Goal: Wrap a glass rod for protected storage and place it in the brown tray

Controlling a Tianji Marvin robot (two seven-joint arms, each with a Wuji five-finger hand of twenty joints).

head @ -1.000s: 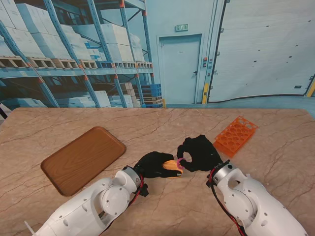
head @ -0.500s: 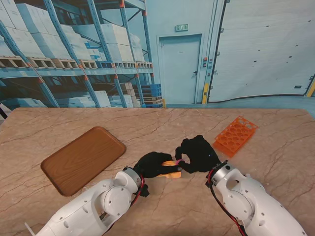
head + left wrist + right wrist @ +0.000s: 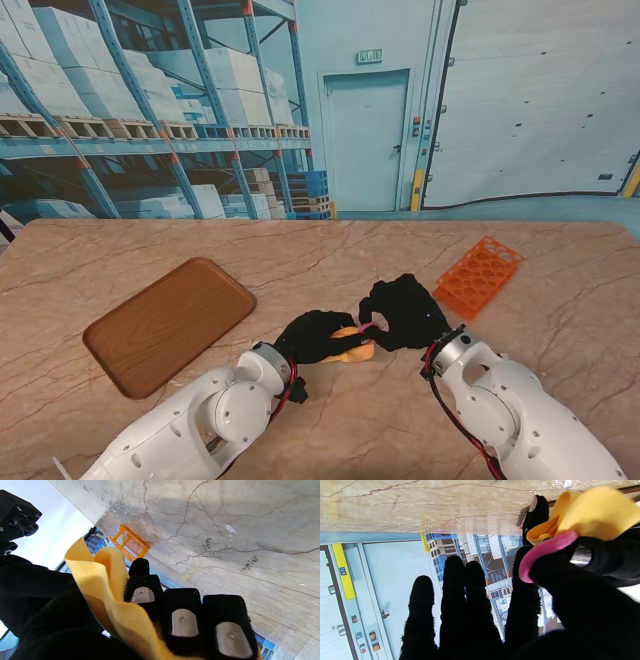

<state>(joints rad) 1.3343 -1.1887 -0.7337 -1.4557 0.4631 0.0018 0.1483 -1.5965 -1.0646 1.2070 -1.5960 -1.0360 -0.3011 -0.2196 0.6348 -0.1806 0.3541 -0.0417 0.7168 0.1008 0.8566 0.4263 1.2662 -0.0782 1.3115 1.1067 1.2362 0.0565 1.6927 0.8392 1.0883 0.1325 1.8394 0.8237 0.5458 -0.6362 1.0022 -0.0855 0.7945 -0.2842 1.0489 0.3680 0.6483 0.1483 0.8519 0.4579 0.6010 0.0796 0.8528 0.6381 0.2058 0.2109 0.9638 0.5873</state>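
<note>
My left hand (image 3: 312,335), in a black glove, is shut on a yellow cloth wrap (image 3: 356,347) in the middle of the table. Its fingers (image 3: 183,620) curl around the folded yellow cloth wrap (image 3: 100,587). No glass rod shows; the cloth hides whatever is inside. My right hand (image 3: 405,312) touches the wrap's right end and holds a pink band (image 3: 366,327) at it. The pink band (image 3: 542,551) loops over my thumb beside the yellow cloth wrap (image 3: 592,512), with the other fingers (image 3: 460,600) spread. The brown tray (image 3: 170,322) lies bare at the left.
An orange tube rack (image 3: 480,275) lies flat on the table just right of my right hand, and the orange tube rack (image 3: 130,542) also shows past the cloth. Marble tabletop (image 3: 330,255) stretches between the tray and the hands.
My left hand has hardly moved, with the wrap's end still at the pink band. The yellow wrap sticks out a little farther to the right.
</note>
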